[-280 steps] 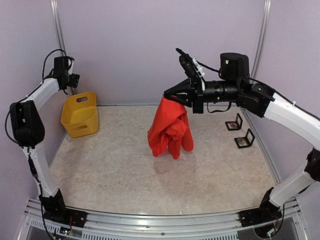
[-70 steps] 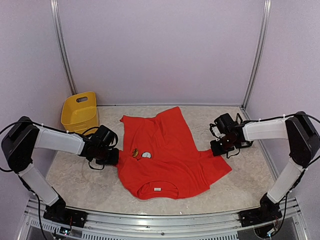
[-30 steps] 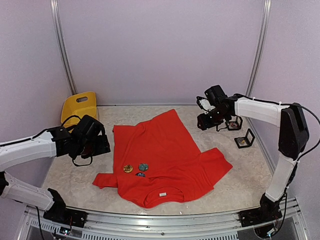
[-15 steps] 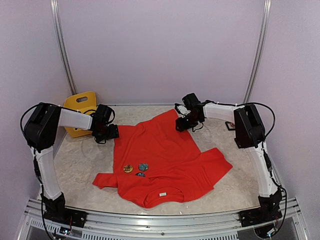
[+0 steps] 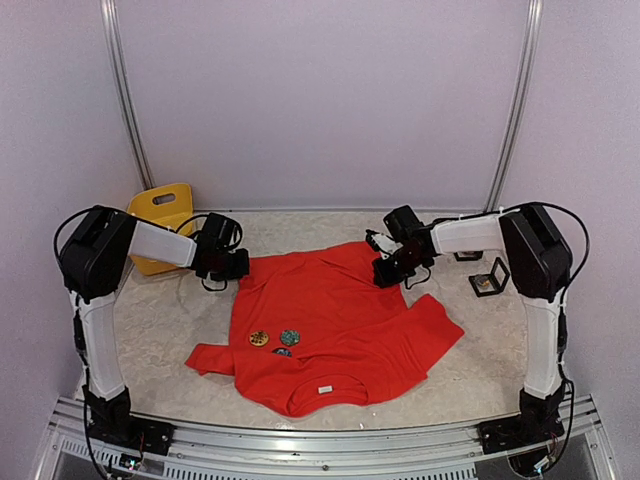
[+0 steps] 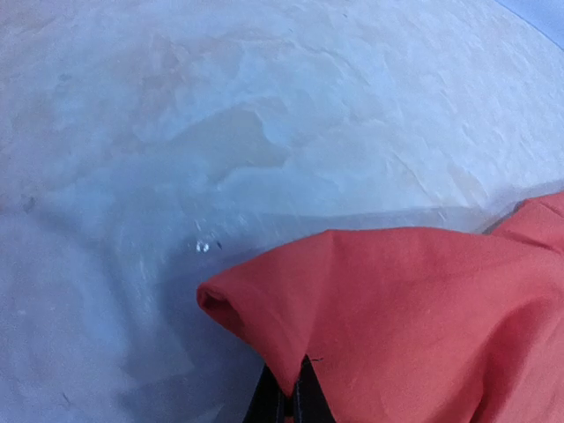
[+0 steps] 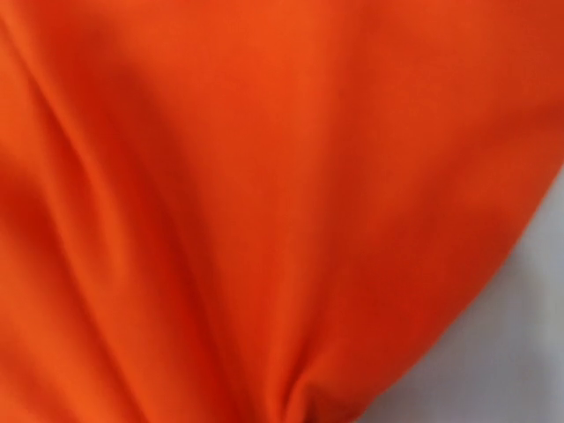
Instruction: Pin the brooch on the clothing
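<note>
Currently left gripper and right gripper are each pinching a hem corner of the T-shirt. Risk: thin fold may be slipping from between fingers, cloth bunching between the grips.

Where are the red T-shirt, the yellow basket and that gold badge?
T-shirt (image 5: pixel 335 300): overhead view, middle of the flat cloth.
yellow basket (image 5: pixel 160 212): overhead view, its front wall.
gold badge (image 5: pixel 259 338): overhead view, its round face.

The T-shirt is soft matt cloth; the table smooth, mottled.
</note>
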You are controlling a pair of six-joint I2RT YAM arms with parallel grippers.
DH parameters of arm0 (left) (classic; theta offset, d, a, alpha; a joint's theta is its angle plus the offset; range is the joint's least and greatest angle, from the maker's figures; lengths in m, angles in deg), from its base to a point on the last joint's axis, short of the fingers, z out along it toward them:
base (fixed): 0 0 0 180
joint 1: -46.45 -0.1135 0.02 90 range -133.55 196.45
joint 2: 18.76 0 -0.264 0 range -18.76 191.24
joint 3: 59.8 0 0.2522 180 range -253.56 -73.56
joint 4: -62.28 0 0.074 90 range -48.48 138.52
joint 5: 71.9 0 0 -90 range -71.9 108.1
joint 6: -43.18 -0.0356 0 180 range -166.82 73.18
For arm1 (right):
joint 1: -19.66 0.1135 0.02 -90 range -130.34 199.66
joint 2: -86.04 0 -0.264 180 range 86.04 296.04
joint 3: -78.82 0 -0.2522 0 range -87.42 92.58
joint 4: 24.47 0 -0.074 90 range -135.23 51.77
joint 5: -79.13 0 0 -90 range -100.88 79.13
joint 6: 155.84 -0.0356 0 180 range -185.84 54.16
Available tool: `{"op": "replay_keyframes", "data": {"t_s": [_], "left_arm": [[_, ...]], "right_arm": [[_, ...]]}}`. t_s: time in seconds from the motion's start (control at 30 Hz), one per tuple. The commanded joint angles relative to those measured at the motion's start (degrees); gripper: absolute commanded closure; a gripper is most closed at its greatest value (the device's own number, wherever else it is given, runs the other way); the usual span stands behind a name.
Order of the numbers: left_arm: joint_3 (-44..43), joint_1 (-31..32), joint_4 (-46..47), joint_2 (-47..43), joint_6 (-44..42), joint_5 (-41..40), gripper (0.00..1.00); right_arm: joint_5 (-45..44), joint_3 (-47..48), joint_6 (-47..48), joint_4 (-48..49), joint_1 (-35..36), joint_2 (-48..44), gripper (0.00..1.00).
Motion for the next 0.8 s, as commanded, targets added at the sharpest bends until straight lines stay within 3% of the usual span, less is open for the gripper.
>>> {"op": "replay_keyframes", "data": {"t_s": [0.0,0.2,0.23,0.33,0.4,0.47,0.53,0.77], "left_arm": [[11.2,6.3,-5.6,-4.1,0.1,4.8,1.00],[22.3,15.1,-8.5,-14.8,2.0,6.6,1.00],[23.0,16.2,-9.6,-16.1,2.0,6.6,1.00],[22.7,17.9,-13.6,-21.1,0.6,7.0,0.98],[20.2,17.6,-16.6,-23.3,-2.0,6.5,0.70],[16.7,16.6,-18.7,-24.5,-4.6,5.3,0.56],[13.7,14.7,-18.9,-24.2,-6.1,5.3,0.49],[6.0,9.0,-16.8,-16.6,-7.0,9.8,0.46]], "right_arm": [[-0.6,-15.0,-2.9,-1.1,0.9,-10.3,1.00],[3.8,-30.1,-4.3,-6.5,2.9,-23.9,1.00],[4.3,-30.8,-4.7,-8.1,3.0,-25.7,0.97],[1.1,-29.2,-5.3,-12.9,2.7,-31.1,0.76],[-4.0,-26.0,-4.8,-14.4,1.2,-32.6,0.67],[-7.0,-22.5,-4.1,-13.9,-0.8,-32.4,0.59],[-7.9,-19.0,-2.9,-12.1,-2.7,-30.1,0.57],[-9.3,-4.6,0.0,-8.8,-4.9,-14.9,0.51]]}}
